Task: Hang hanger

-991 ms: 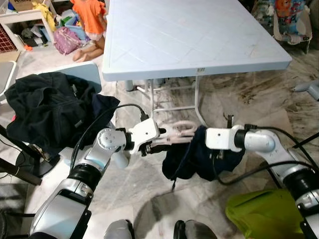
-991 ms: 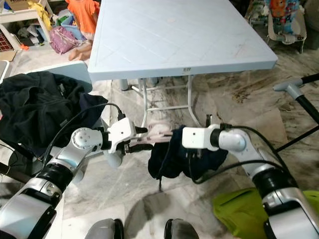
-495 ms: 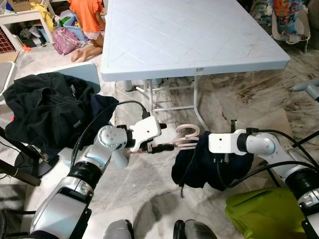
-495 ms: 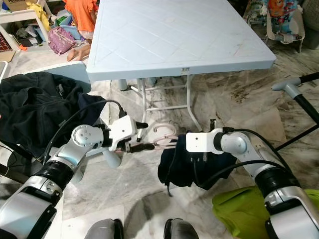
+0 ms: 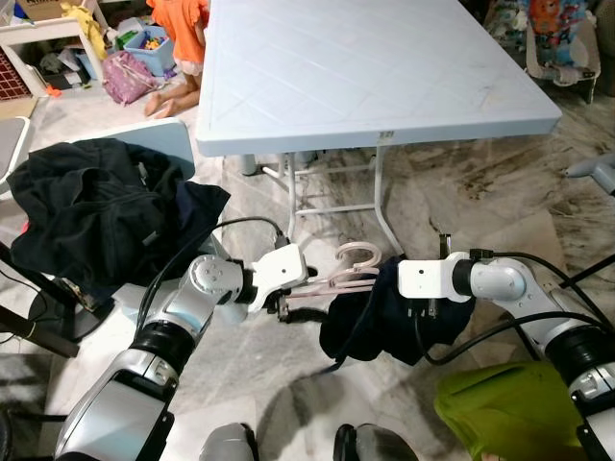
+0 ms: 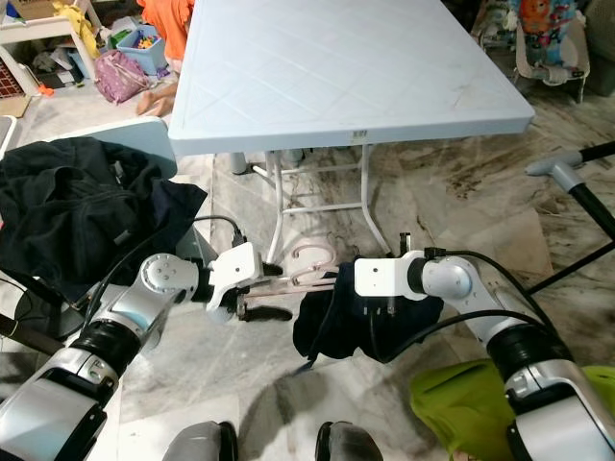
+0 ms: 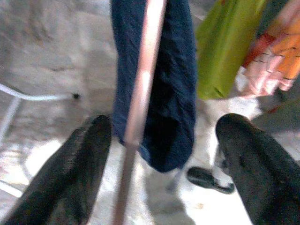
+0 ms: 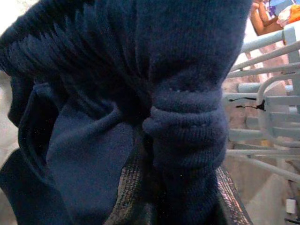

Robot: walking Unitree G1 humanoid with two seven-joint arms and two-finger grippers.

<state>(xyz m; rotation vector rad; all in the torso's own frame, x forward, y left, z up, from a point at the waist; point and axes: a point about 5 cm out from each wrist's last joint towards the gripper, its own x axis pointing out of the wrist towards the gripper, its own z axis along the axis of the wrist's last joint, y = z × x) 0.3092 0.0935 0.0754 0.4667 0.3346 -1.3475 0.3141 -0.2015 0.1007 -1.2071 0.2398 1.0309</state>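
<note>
left gripper (image 7: 159, 154), fingers spread, straddles the pink hanger (image 5: 332, 280) bar well above the floor, in front of the table (image 5: 365, 67). right gripper (image 5: 428, 312) pinches the navy garment (image 5: 380, 322). best closed firmly on the bar, level, before lifting.

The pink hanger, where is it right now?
The pink hanger is held up between the two arms, just in front of the white table's legs, its right end inside the navy garment.

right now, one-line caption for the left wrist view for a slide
Left gripper open, its black fingers flanking the pink hanger, navy garment draped behind it.
</note>
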